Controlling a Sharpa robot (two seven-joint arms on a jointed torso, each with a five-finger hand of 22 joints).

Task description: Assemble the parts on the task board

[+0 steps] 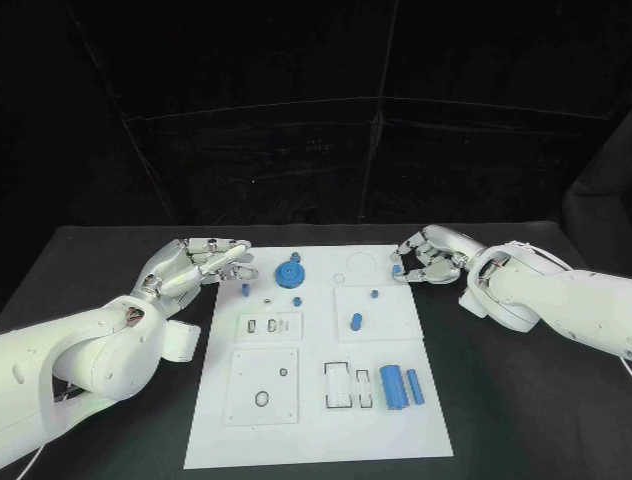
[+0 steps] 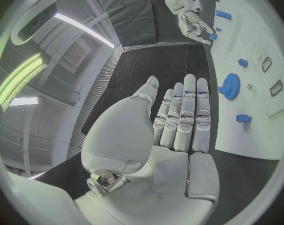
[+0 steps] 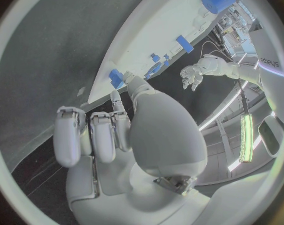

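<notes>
The white task board [image 1: 316,420] lies in the middle of the black table. On it are a blue gear [image 1: 290,272], a small blue peg [image 1: 244,290], a blue oblong part [image 1: 355,321] and two blue cylinders [image 1: 393,387] near the front. My right hand [image 1: 432,258] is at the board's far right corner with its fingers curled; thumb and a finger are around a small blue part [image 1: 398,268], also seen in the right wrist view [image 3: 116,77]. My left hand [image 1: 201,262] hovers by the board's far left edge, fingers slightly bent and close together, holding nothing. The gear [image 2: 230,86] lies beyond its fingertips.
Empty slots and recesses mark the board [image 1: 263,398] at its front left and middle. Black table [image 1: 547,420] surrounds the board on both sides. A dark curtain stands behind the table.
</notes>
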